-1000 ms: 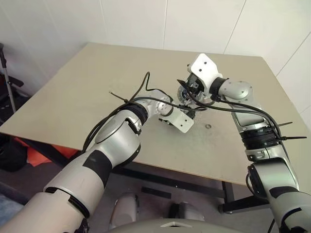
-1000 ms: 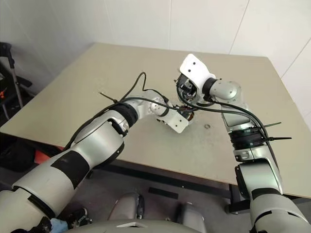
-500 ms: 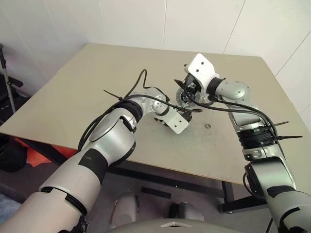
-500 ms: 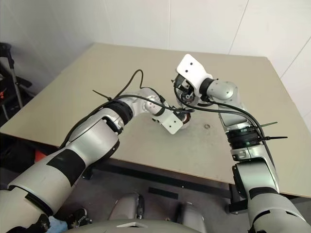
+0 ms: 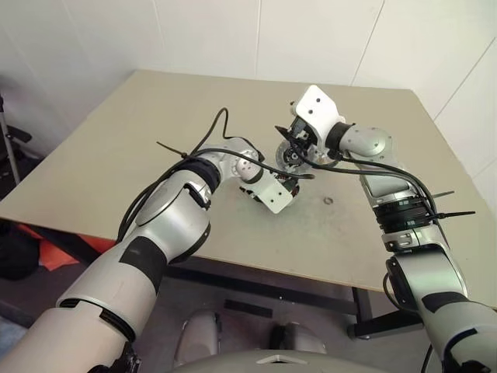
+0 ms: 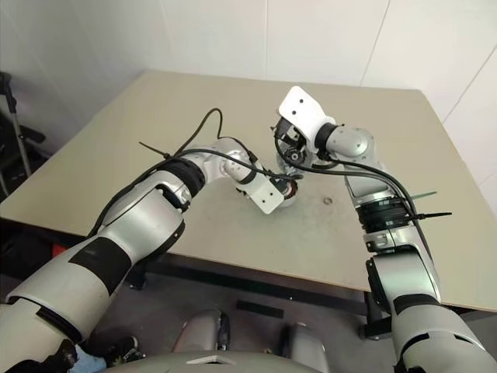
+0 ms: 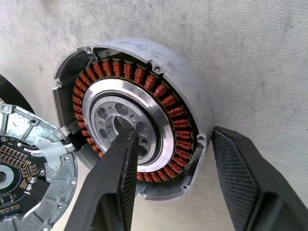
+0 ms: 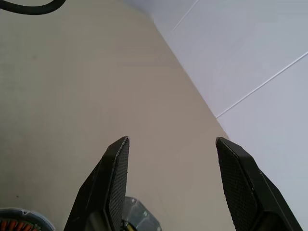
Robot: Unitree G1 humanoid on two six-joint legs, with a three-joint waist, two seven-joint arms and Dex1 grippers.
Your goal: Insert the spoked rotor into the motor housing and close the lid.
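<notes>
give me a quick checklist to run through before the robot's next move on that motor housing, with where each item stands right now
1. Motor housing lying on the table, open face up: ok.
2. Lid swung open beside the housing, not over it: ok.
3. Left hand astride the housing wall, one finger in the centre bore, the other outside the rim, gap visible: ok as placed; firm grip cannot tell.
4. Right hand open and empty, above the table: ok.
5. Spoked rotor seated in the housing: cannot tell.
6. Spoked rotor located for pickup: cannot tell.
</notes>
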